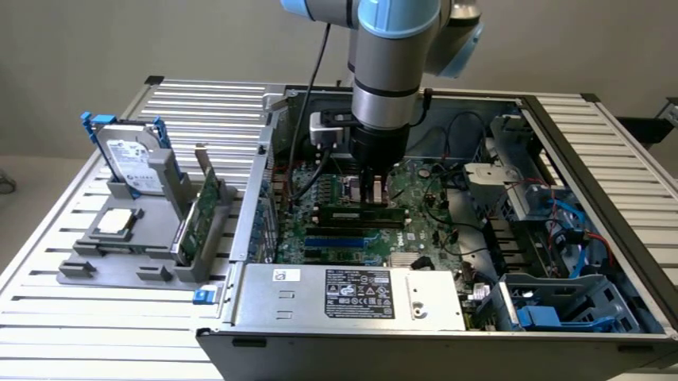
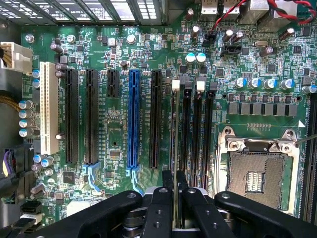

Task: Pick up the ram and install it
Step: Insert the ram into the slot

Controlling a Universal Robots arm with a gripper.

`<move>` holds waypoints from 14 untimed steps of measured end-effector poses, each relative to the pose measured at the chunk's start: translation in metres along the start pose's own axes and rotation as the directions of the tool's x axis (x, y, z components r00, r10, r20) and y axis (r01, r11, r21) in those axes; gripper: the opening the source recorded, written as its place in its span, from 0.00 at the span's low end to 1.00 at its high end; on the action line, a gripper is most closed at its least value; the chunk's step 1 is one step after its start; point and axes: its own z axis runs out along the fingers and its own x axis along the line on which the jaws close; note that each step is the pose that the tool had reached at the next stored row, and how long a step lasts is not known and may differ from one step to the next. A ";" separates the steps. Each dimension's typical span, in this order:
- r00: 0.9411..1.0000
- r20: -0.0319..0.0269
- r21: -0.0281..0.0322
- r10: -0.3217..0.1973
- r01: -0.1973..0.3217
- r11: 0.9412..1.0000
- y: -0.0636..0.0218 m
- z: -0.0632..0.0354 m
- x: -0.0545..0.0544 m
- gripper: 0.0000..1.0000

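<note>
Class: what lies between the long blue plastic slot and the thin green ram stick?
One long black plastic slot, between blue slot and ram, in the wrist view.

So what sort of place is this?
Likely a robotics lab bench for computer assembly: an open computer case on a slatted metal table, a hard drive in a grey rack beside it, and the gripper holding the ram at the motherboard.
</note>
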 end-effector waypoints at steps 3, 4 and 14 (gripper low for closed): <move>1.000 0.000 0.000 0.000 0.000 1.000 -0.0001 0.0005 0.000 0.14; 1.000 0.000 0.000 0.000 0.000 1.000 -0.0001 0.0006 0.000 0.14; 1.000 0.000 0.000 0.000 0.000 1.000 -0.0006 0.0017 0.000 0.14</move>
